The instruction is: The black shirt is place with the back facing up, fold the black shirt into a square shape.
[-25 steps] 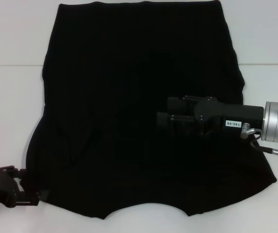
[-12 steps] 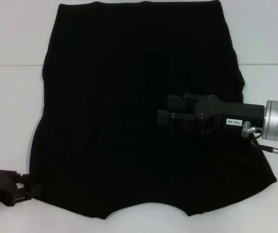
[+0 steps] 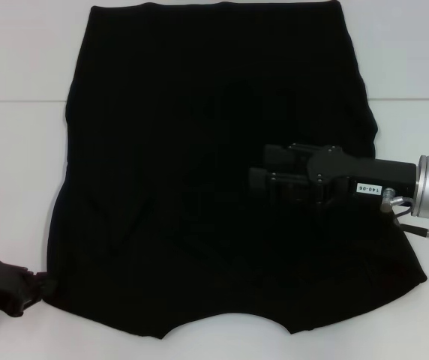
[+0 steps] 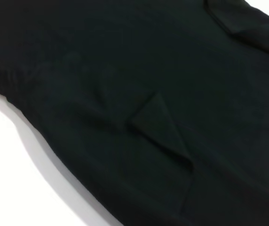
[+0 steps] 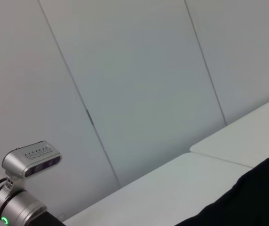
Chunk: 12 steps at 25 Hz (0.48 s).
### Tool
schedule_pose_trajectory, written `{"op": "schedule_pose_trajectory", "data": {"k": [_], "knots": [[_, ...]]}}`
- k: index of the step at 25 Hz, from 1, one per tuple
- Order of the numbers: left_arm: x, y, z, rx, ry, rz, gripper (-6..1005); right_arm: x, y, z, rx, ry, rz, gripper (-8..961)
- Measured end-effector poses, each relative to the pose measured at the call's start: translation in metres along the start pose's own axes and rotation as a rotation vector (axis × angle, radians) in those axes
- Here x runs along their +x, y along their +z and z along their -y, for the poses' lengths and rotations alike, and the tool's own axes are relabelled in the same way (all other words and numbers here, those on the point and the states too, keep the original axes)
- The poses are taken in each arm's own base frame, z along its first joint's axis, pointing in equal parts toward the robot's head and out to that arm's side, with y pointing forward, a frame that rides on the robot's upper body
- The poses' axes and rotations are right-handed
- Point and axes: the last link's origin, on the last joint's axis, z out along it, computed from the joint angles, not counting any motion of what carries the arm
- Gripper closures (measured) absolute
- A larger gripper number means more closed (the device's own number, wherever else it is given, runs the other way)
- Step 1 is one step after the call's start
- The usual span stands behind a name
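Grasping marks this second: the left gripper (image 3: 40, 287) is closing on the black shirt (image 3: 199, 150) toward the desk's (image 3: 19, 150) near-left corner, while the right gripper (image 3: 253, 179), fingers seemingly spread, hovers almost still. The shirt lies flat mid-desk, folding barely begun.

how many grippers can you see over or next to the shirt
2. The right gripper reaches in from the right, above the middle-right of the black shirt. The left gripper sits at the shirt's near-left corner, mostly cut off by the head view's edge.
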Motion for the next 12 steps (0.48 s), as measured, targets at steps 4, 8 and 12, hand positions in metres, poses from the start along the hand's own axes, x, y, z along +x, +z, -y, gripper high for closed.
{"op": "schedule_pose_trajectory", "data": {"k": [4, 8, 12], "knots": [[0.003, 0.002, -0.001, -0.002, -0.009, -0.016, 875, 0.003, -0.005, 0.002, 0.016, 0.013, -0.007, 192], [0.009, 0.002, -0.003, -0.016, -0.034, -0.05, 906, 0.008, -0.022, 0.007, 0.047, 0.056, -0.015, 192], [0.013, 0.003, -0.005, -0.028, -0.048, -0.071, 914, 0.016, -0.046, 0.014, 0.096, 0.111, -0.026, 192]]}}
